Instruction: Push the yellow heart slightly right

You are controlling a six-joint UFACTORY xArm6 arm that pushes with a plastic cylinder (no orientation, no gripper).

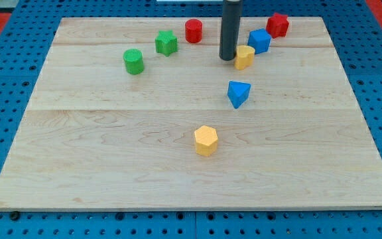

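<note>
The yellow heart point(245, 57) lies near the view's top, right of centre, on the wooden board point(111, 153). My tip point(228, 58) stands just left of it, touching or nearly touching its left side. A blue cube point(259, 40) sits right behind the heart, up and to the right, very close to it.
A red star-like block point(278, 24) lies at the top right. A red cylinder point(193, 31), a green star point(166, 43) and a green cylinder point(134, 61) lie at the top left. A blue triangle point(238, 93) and a yellow hexagon point(205, 140) lie below the heart.
</note>
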